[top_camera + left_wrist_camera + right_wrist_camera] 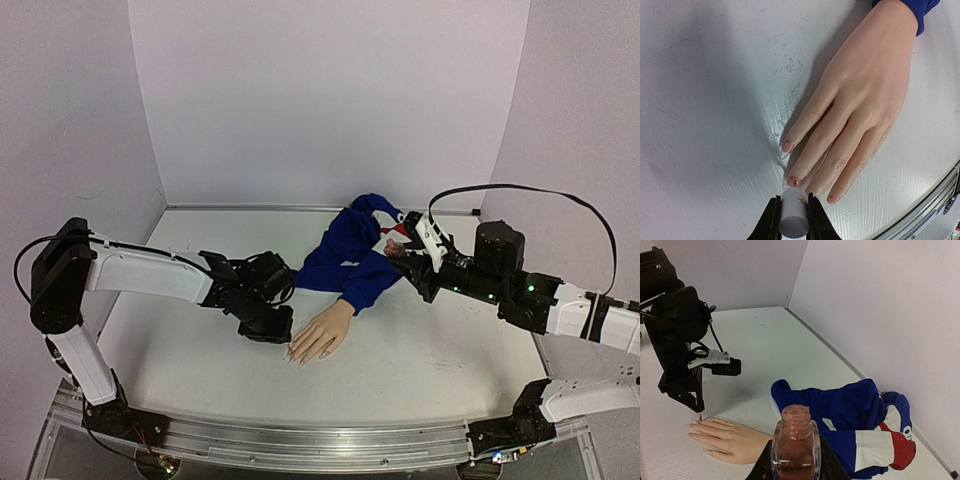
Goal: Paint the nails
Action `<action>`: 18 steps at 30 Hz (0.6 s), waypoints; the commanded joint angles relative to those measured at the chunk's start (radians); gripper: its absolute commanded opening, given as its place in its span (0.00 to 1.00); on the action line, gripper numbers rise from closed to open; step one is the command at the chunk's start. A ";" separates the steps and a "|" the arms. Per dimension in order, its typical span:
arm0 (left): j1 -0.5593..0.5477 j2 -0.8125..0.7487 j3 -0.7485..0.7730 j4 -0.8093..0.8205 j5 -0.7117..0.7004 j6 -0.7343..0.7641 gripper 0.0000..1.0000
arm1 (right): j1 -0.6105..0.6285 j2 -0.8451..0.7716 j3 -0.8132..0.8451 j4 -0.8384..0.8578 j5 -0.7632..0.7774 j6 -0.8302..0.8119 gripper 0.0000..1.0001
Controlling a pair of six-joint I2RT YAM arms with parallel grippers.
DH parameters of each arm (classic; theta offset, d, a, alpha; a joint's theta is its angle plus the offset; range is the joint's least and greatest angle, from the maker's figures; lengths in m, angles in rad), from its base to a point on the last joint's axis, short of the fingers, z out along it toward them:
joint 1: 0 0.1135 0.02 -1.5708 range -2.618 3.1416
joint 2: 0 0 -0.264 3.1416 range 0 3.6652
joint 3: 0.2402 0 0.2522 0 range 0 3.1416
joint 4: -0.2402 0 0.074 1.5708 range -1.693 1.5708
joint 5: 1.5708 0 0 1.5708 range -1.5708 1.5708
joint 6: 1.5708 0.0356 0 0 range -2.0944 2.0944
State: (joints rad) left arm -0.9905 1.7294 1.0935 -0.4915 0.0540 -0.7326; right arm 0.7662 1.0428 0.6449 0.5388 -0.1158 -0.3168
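The beige mannequin hand (pixel 322 333) lies palm down on the white table, its blue sleeve (pixel 910 10) at the wrist. In the left wrist view its nails show: one (pixel 788 146) pinkish, one (pixel 794 181) streaked with polish, one (pixel 833 199) pinkish. My left gripper (pixel 792 214) is shut on the white cap (pixel 793 216), held just over the fingertips; its brush tip (pixel 700 416) touches near a fingertip. My right gripper (pixel 795 467) is shut on the open pinkish polish bottle (pixel 795 445), held above the table beside the sleeve.
A crumpled blue jacket (pixel 355 245) with a red and white patch (pixel 885 445) lies behind the hand, under my right gripper (pixel 408 252). The table's metal front rail (pixel 320 440) runs close to the fingertips. White walls enclose the back and sides.
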 commanded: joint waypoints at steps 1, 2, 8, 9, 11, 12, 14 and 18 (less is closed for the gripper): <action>-0.004 0.006 0.041 0.007 0.011 0.003 0.00 | -0.005 -0.013 0.012 0.066 -0.004 0.010 0.00; -0.004 0.007 0.042 0.007 0.010 0.004 0.00 | -0.005 -0.013 0.012 0.066 -0.004 0.010 0.00; -0.003 0.011 0.044 0.007 0.013 0.007 0.00 | -0.005 -0.016 0.009 0.066 -0.003 0.012 0.00; -0.003 0.012 0.045 0.008 0.013 0.007 0.00 | -0.005 -0.017 0.009 0.066 -0.002 0.012 0.00; -0.002 0.013 0.045 0.007 0.012 0.007 0.00 | -0.005 -0.017 0.009 0.066 -0.002 0.012 0.00; -0.002 0.014 0.046 0.007 0.012 0.006 0.00 | -0.005 -0.018 0.009 0.066 -0.003 0.012 0.00; -0.002 0.015 0.046 0.008 0.013 0.008 0.00 | -0.005 -0.017 0.009 0.066 -0.004 0.011 0.00; -0.002 0.017 0.048 0.010 0.019 0.011 0.00 | -0.004 -0.015 0.009 0.066 -0.004 0.012 0.00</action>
State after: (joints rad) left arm -0.9901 1.7405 1.0939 -0.4919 0.0597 -0.7326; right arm 0.7662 1.0428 0.6449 0.5388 -0.1158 -0.3164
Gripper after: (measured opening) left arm 0.151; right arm 0.217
